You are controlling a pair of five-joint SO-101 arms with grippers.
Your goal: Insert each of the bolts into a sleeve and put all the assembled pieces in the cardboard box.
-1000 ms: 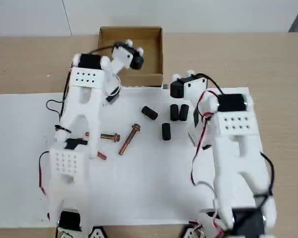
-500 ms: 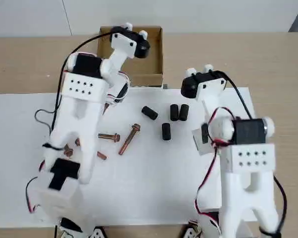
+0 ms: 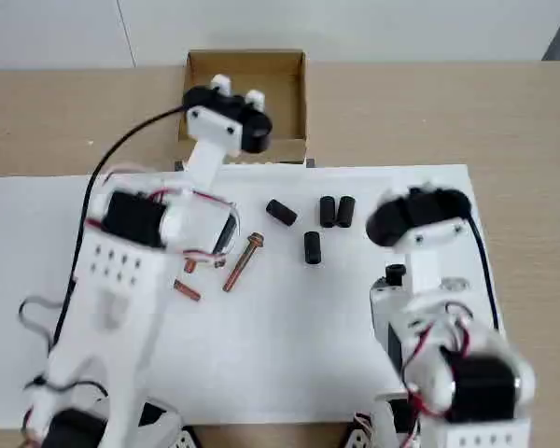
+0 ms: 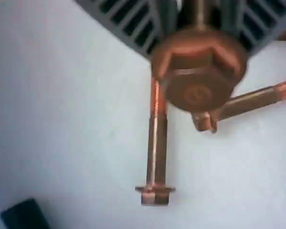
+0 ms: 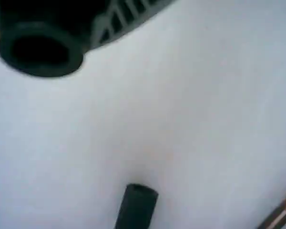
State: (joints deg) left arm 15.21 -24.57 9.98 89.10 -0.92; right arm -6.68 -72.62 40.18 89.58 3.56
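High view: An open brown cardboard box [image 3: 245, 67] stands on the wooden table [image 3: 523, 112], just past the far edge of a white paper sheet [image 3: 289, 355]. Four short black cylindrical sleeves [image 3: 312, 246] lie loose on the sheet, between the two arms and apart from the box. A long copper-coloured hex-head bolt [image 3: 243, 262] lies on the sheet just beside the left arm [image 3: 121, 271]. The right arm [image 3: 429, 308] stands over the other side of the sheet.

Left wrist view: The left gripper [image 4: 198, 14] has its dark ribbed jaws closed on a copper flanged held bolt [image 4: 199, 78]. The shank runs up between the jaws and the hexagonal head points toward the camera. Below it, a second copper bolt [image 4: 156, 152] and a third copper bolt [image 4: 250, 101] lie flat on the sheet. A black sleeve end [image 4: 24, 215] lies on the sheet well apart from them.

Right wrist view: The right gripper [image 5: 52, 21] is clamped on a black tubular held sleeve [image 5: 38, 47]. The sleeve's open bore faces the camera and its body sits against the ribbed jaw. A loose black sleeve [image 5: 136, 207] lies on the sheet well below it, clear of the jaws.
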